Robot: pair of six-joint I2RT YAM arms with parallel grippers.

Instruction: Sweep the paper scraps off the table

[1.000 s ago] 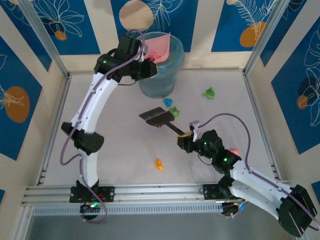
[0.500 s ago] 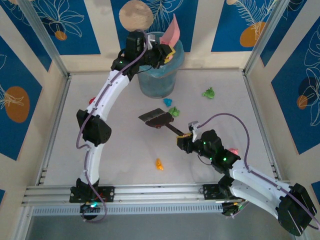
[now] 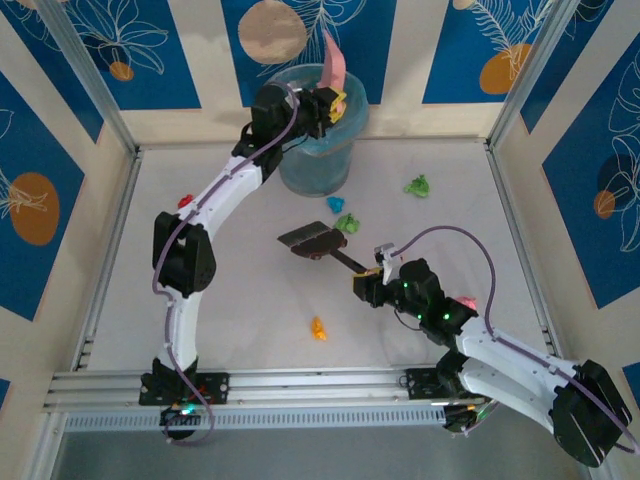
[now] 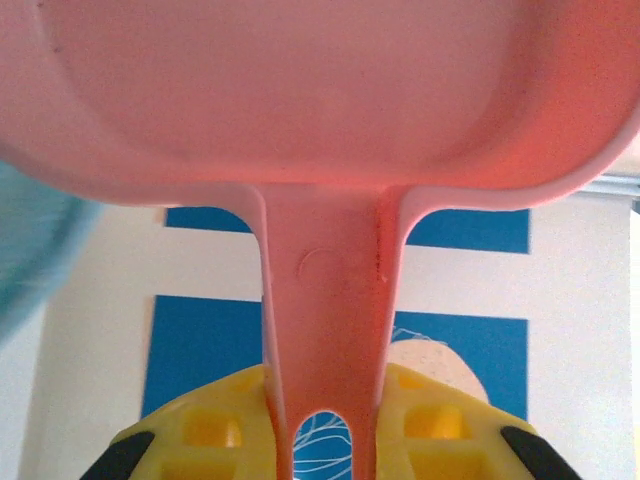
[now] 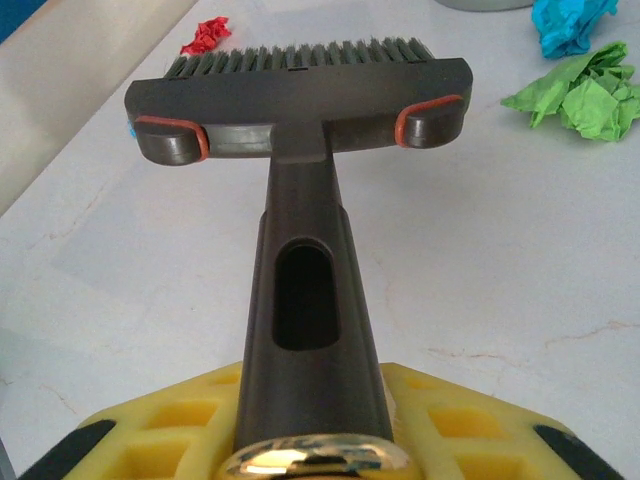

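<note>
Left gripper: we see it (image 3: 335, 103) clamped tight on the dustpan's handle, raised above the bucket at the far edge of the table; in the left wrist view its yellow fingers (image 4: 200, 440) press the handle from both sides.
Dustpan: pink (image 3: 331, 62), held tipped on its side with the handle about level, over the bucket's mouth.
Bucket: pale blue (image 3: 315, 165), standing on the table near the far wall.
Right gripper: we see it (image 3: 370, 278) closed firmly around the brush's handle, low over the table, right of centre.
Brush: dark (image 3: 310, 238), its head near the table's middle, with the bristles pointing away from the right arm. We cannot tell whether they touch the surface.
Scraps: all in view lie on the table, none in the dustpan as far as we can see. A green scrap (image 3: 348, 222) lies just beside the brush head, with a cyan scrap (image 3: 335, 203) just beyond it. A second green scrap (image 3: 418, 185) sits well to the right. An orange scrap (image 3: 318, 328) lies alone toward the near edge. A red scrap (image 3: 185, 201) lies on the left by the left arm. A pink scrap (image 3: 465, 302) lies against the right arm.
Table: pale grey (image 3: 250, 300), faintly veined, edged with aluminium rails.
</note>
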